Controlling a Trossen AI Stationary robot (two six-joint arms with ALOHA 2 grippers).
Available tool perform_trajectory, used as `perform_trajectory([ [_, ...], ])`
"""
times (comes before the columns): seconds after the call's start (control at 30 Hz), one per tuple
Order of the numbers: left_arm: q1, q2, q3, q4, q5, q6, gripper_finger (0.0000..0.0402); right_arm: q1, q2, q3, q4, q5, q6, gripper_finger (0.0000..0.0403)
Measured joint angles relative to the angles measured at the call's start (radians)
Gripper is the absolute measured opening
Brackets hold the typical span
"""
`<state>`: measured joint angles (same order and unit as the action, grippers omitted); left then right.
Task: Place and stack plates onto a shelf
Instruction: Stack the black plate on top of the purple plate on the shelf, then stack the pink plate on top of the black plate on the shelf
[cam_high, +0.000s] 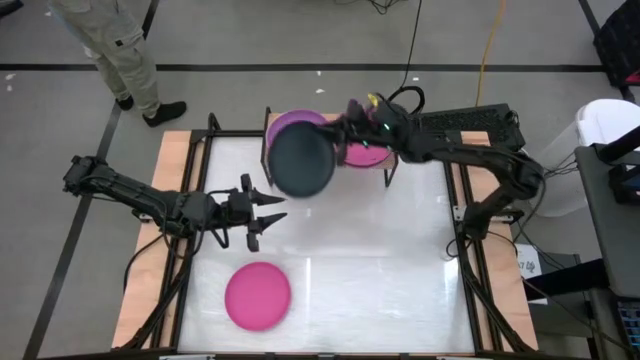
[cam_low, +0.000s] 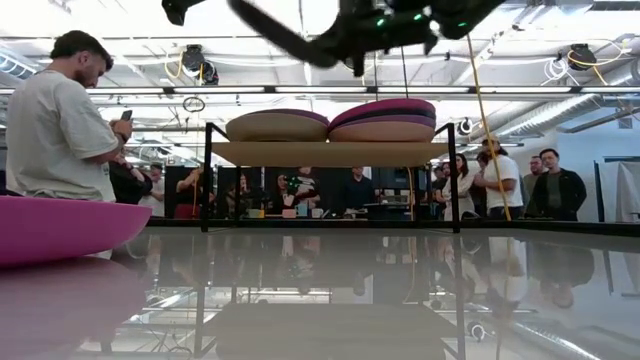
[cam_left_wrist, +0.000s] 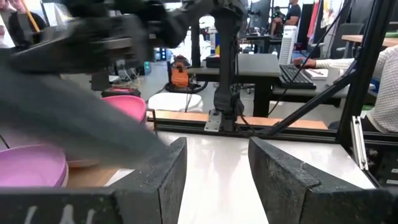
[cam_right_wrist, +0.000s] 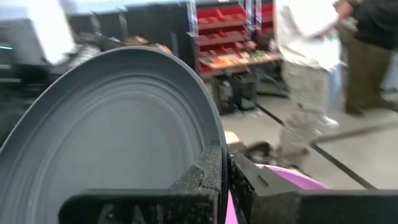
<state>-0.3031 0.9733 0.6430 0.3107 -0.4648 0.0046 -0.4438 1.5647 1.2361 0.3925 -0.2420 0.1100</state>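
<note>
Fingers of the right gripper (cam_right_wrist: 225, 180) pinch the rim of a black plate (cam_high: 302, 162), pressed together on its edge; in the right wrist view the plate (cam_right_wrist: 118, 130) stands nearly on edge, its ridged face filling the space beside the fingers. From above, that plate hangs in the air over the far middle of the worktop (cam_high: 400, 250), just near of the shelf (cam_high: 275, 122) and overlapping its left end. Counting what shows: one black plate in the grip, one purple plate (cam_high: 290, 122) on the shelf's left side, one hot pink plate (cam_high: 362, 155) on its right side under the right arm, and one more hot pink plate (cam_high: 257, 295) lying flat on the near left of the worktop, well apart from both arms. The low view shows two stacks on the shelf (cam_low: 330, 153): the left stack (cam_low: 277, 124) of a beige plate with a purple rim above it, the right stack (cam_low: 385, 118) with purple and beige layers; the exact count in each I cannot tell. The left gripper (cam_high: 268, 213) hovers above the left middle of the worktop, its fingers (cam_left_wrist: 168, 177) spread and holding nothing, between the pink plate on the worktop and the held black one. One person (cam_high: 120, 45) stands beyond the far left corner.
</note>
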Motion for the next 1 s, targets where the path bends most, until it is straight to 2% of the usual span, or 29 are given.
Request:
perform_trajectory([
  [0.13,-0.001,0.0,0.0,0.0,0.0,-0.012,0.0177,-0.092,0.106,0.132,-0.105,0.001,0.027,0.0],
  [0.23,-0.006,0.0,0.0,-0.001,0.0,-0.012,0.0177,-0.157,0.159,0.18,-0.118,-0.014,0.091,0.0],
  [0.4,-0.006,0.0,0.0,0.0,0.0,-0.004,0.0177,-0.227,0.209,0.196,-0.116,-0.029,0.193,0.0],
  [0.7,0.01,0.0,0.0,0.0,-0.007,0.023,0.0177,-0.238,0.248,0.196,-0.118,-0.058,0.166,0.0035],
  [1.0,0.015,0.0,0.0,-0.014,-0.007,0.01,0.0177,-0.238,0.175,0.196,-0.126,-0.262,0.166,0.0103],
])
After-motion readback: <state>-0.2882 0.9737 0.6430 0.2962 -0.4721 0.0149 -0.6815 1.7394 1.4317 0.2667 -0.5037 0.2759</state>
